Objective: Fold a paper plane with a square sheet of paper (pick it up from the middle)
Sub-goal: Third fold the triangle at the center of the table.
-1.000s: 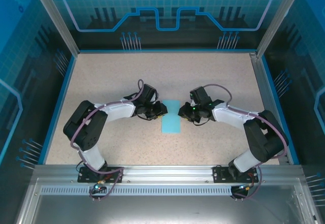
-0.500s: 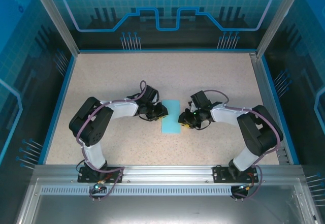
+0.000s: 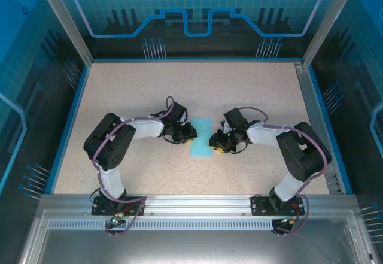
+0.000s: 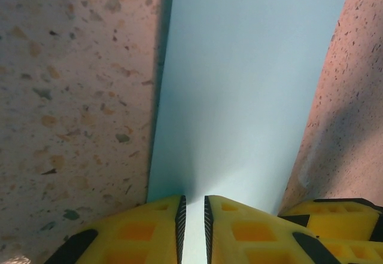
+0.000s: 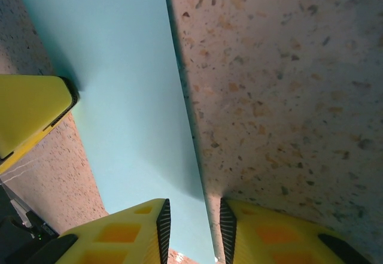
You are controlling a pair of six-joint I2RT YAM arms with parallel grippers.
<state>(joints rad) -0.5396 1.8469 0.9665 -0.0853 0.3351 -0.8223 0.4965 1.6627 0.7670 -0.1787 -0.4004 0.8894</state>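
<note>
Both arms fold at the elbow and reach inward along the speckled tabletop (image 3: 197, 90), wrists low, meeting head-on at its middle. Between them lies the light-turquoise sheet of paper (image 3: 201, 146), flat and showing as a narrow rectangle from above. The left claw (image 3: 190, 133) is at the sheet's left edge, its yellow fingers (image 4: 149, 231) nearly together over the paper, not pinching it. The right claw (image 3: 214, 141) is at the opposite edge, its fingers (image 5: 128, 234) slightly parted, with that edge running between them.
</note>
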